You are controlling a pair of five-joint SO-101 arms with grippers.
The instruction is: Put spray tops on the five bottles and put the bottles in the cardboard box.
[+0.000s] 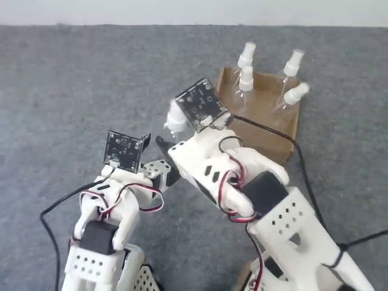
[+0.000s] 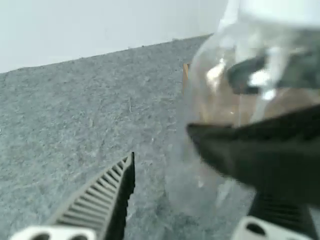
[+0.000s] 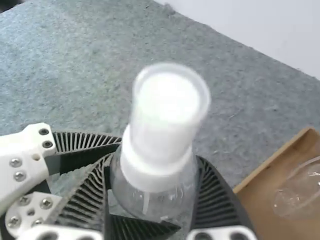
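Note:
A clear bottle [image 3: 150, 190] with a white spray top [image 3: 167, 110] stands upright in my right gripper [image 3: 152, 200], whose black fingers are shut around its body. From above, that spray top [image 1: 174, 118] sits just left of the cardboard box [image 1: 276, 136]. Several capped bottles [image 1: 245, 79] stand inside the box. My left gripper [image 2: 160, 145] is open right beside the held bottle [image 2: 215, 125], one ribbed finger [image 2: 107, 192] off to the side and the other dark finger [image 2: 255, 160] in front of the bottle. The left gripper [image 1: 165, 159] sits below the bottle on the carpet side.
Grey carpet [image 1: 73, 91] covers the table, with free room to the left and behind. The box's near corner [image 3: 285, 165] lies close to the held bottle, with a clear bottle [image 3: 305, 187] inside. A cable runs from the right arm across the box edge.

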